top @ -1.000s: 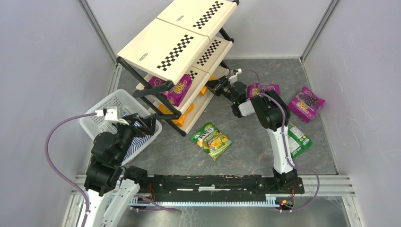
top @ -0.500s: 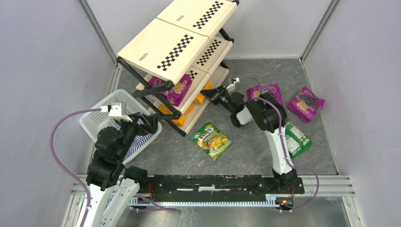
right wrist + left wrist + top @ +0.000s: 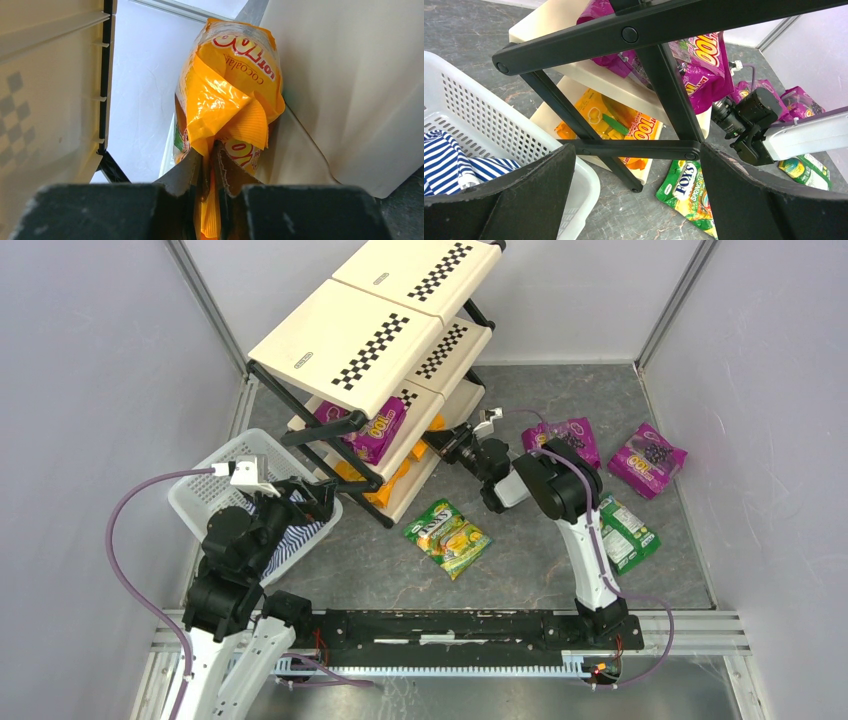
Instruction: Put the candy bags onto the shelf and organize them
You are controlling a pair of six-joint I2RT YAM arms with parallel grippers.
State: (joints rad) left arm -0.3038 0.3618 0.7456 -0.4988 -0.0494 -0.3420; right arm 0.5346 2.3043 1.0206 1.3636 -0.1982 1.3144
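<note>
The shelf stands at the back left, cream tiers with checkered strips on a black frame. A purple candy bag lies on its middle tier, an orange one on the bottom tier. My right gripper is shut on the edge of an orange-yellow candy bag, held between the shelf's lower tiers. My left gripper is open and empty above the basket, facing the shelf's end. Green bags and purple bags lie on the floor.
A white mesh basket holding a blue-white striped cloth sits left of the shelf, under my left arm. Grey walls close in all sides. The shelf's black cross braces stand just in front of my left gripper.
My right gripper has moved left with the orange-yellow bag, further in between the shelf's tiers. My left arm shifted slightly and then stayed still.
</note>
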